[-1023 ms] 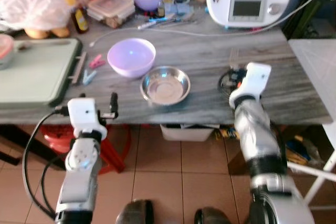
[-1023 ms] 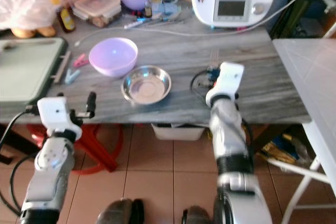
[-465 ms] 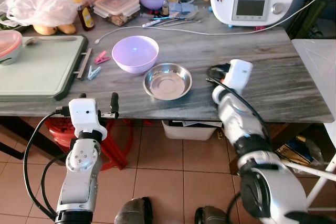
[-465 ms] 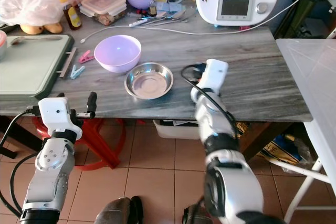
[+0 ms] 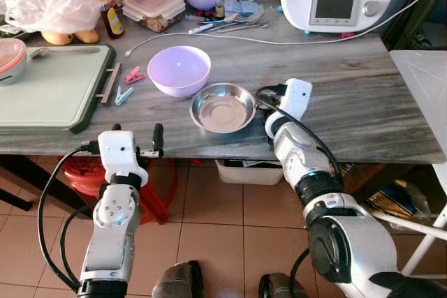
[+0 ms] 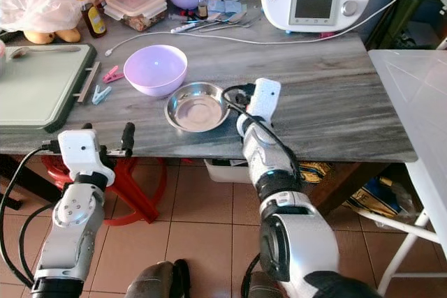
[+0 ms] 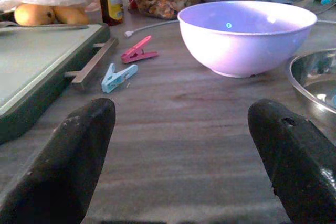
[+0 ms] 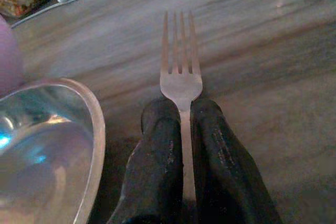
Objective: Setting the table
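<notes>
Grey wood-grain worktop (image 5: 349,95) carries a steel bowl (image 5: 223,107) and a lilac bowl (image 5: 180,70) behind it. Just beside the steel bowl, the right gripper (image 8: 181,114) has its fingers (image 8: 157,156) pressed together on a fork (image 8: 180,72), tines jutting forward over the worktop. At the near edge, the left gripper (image 7: 178,150) has its fingers (image 7: 68,166) spread wide, holding nothing.

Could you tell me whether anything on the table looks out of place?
Two clothes pegs, one pink and one blue, lie loose on the table beside the green tray, near the lilac bowl; odd for a table setting.
</notes>
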